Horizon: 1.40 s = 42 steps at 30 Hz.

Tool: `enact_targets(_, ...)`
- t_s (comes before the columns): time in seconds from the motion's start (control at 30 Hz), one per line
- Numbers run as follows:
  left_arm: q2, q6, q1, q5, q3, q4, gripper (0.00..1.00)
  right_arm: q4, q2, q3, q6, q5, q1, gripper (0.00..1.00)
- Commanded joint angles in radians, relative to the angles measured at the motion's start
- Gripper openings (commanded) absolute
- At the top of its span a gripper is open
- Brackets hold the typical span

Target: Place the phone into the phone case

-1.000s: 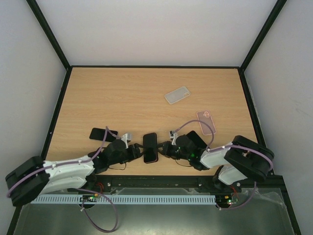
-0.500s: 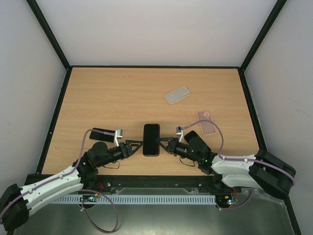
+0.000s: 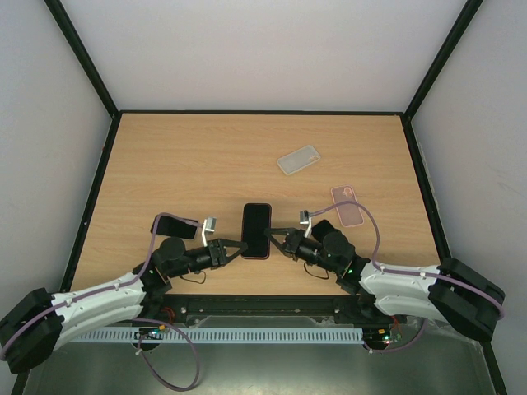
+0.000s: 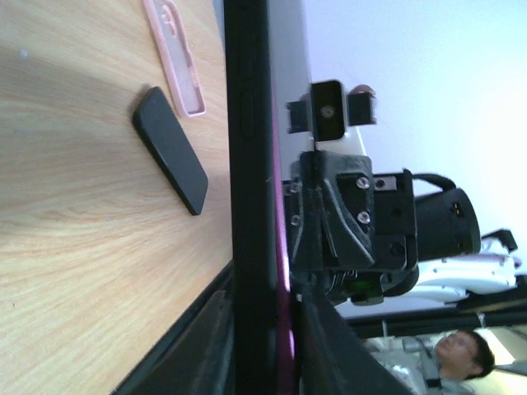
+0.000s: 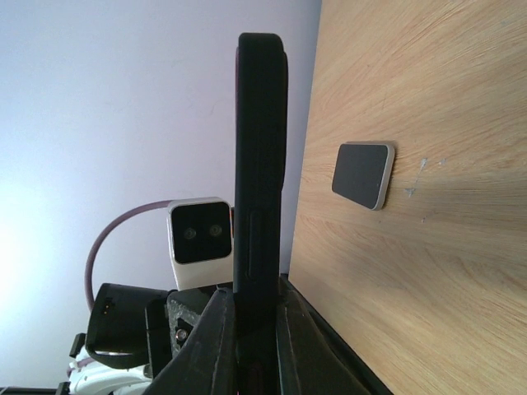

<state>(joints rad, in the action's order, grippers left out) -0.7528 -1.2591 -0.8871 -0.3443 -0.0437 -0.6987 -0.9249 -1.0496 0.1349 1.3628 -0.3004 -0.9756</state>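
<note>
Robotics lab test cell: a wood-grain bench [image 3: 247, 156] boxed in by plain white walls [image 3: 263, 49] and black frame posts [image 3: 82, 56]. Left arm [image 3: 107, 292] and right arm [image 3: 403, 280] are bolted to a metal rail [image 3: 263, 311]. A person [image 4: 465, 354] is outside.

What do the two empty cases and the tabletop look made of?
Clear case: milky translucent, likely soft plastic or silicone; wood shows through. Pink case: tinted see-through plastic, thicker-looking rim. Table: pale wood grain, even and matte, probably laminate.
</note>
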Motion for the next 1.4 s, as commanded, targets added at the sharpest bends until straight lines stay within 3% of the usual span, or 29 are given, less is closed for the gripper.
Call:
enact_targets(0.0, -0.005, -0.006, -0.004, 0.004, 0.009, -0.029, 0.09, -0.034, 0.049, 0.01, 0.001, 0.043, -0.003, 0.02)
enact_targets(0.07, -0.003, -0.009, -0.003, 0.014, 0.007, -0.018, 0.02, -0.021, 0.053, 0.01, -0.003, 0.045, -0.003, 0.03)
enact_targets(0.27, 0.007, -0.015, -0.004, 0.034, 0.01, -0.01, 0.02, -0.024, 0.054, 0.006, 0.003, 0.039, -0.004, 0.08)
enact_targets(0.53, 0.021, -0.007, -0.004, 0.076, -0.002, -0.015, 0.02, -0.003, 0.044, -0.006, 0.017, -0.019, -0.005, 0.46)
enact_targets(0.67, 0.021, -0.003, -0.004, 0.09, -0.001, -0.028, 0.02, 0.014, 0.02, -0.01, 0.018, -0.06, -0.012, 0.56)
enact_targets(0.8, 0.025, -0.003, -0.004, 0.104, -0.001, -0.045, 0.02, 0.006, -0.016, -0.009, 0.021, -0.078, -0.03, 0.58)
enact_targets(0.97, 0.025, -0.006, -0.004, 0.118, 0.001, -0.063, 0.02, -0.017, -0.068, 0.01, 0.027, -0.1, -0.047, 0.53)
enact_targets(1.23, 0.025, 0.033, -0.001, 0.143, -0.007, 0.03, 0.02, -0.039, -0.067, 0.0, 0.043, -0.059, -0.057, 0.03)
enact_targets(1.37, 0.025, 0.051, 0.0, 0.148, -0.004, 0.062, 0.02, 0.029, -0.034, 0.01, 0.027, -0.032, -0.058, 0.02)
